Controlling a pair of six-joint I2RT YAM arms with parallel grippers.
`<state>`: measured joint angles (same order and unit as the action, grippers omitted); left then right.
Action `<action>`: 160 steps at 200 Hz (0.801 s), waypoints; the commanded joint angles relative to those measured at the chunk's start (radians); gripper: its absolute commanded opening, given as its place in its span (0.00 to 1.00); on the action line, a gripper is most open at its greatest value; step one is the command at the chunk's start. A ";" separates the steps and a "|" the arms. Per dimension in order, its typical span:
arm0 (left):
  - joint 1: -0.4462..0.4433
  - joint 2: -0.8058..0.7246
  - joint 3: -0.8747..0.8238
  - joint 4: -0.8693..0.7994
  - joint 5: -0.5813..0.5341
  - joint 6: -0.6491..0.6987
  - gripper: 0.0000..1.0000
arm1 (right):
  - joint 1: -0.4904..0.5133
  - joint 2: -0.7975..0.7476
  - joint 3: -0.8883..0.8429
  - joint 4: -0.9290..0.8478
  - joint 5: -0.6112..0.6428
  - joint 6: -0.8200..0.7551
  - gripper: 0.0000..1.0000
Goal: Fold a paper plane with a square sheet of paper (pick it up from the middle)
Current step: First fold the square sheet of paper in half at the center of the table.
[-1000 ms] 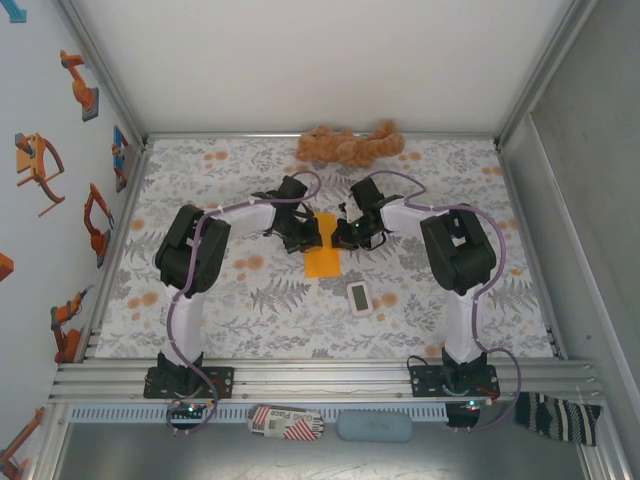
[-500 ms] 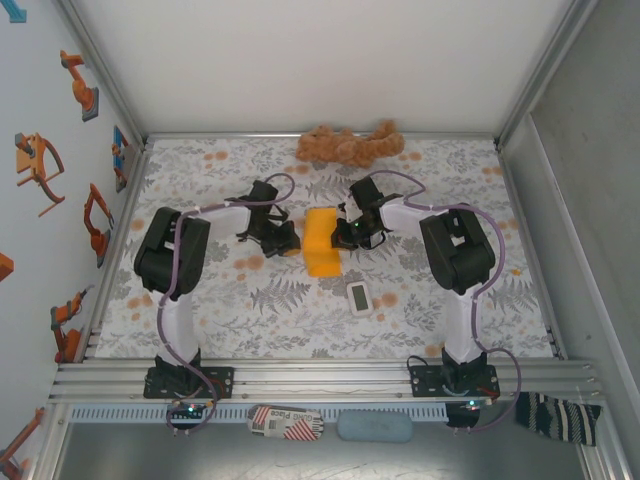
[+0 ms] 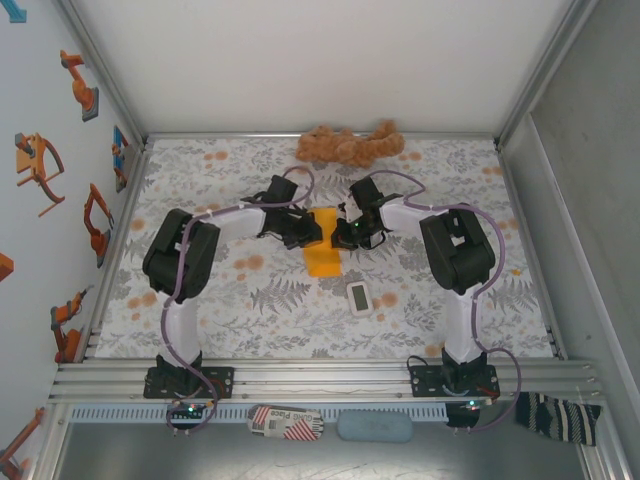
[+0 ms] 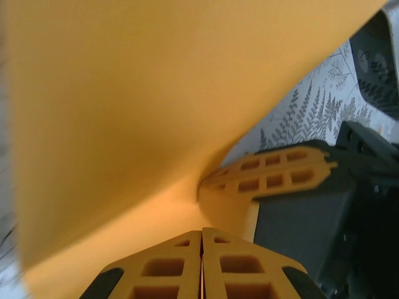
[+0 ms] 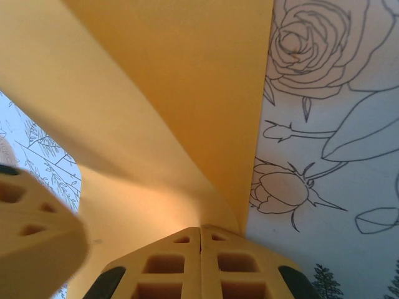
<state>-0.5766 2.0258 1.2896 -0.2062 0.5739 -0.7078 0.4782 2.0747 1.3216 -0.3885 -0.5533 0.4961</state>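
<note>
Two closed grippers are at the paper (image 3: 322, 258): the left gripper (image 3: 310, 232) is moving over it, empty, the right gripper (image 3: 340, 233) is holding down its 3 o'clock edge.

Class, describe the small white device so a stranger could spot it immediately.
Start at the leaf-patterned table and find the orange paper at its middle. Toward the near edge and slightly right, lying apart, is the small white device: a flat rectangle, unlike the brown plush toy at the far edge.
</note>
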 commanded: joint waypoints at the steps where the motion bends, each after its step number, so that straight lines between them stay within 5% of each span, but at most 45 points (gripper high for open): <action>1: 0.014 0.053 0.016 0.051 0.011 -0.038 0.10 | -0.004 0.101 -0.065 -0.131 0.178 -0.019 0.00; 100: 0.192 -0.023 -0.069 -0.070 -0.085 0.089 0.09 | -0.004 0.105 -0.077 -0.133 0.203 -0.022 0.00; 160: 0.047 -0.073 -0.030 0.085 -0.028 -0.006 0.10 | -0.004 0.109 -0.081 -0.138 0.208 -0.019 0.00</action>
<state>-0.4633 1.9461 1.2358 -0.1955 0.5140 -0.6697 0.4778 2.0743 1.3167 -0.3843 -0.5526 0.4961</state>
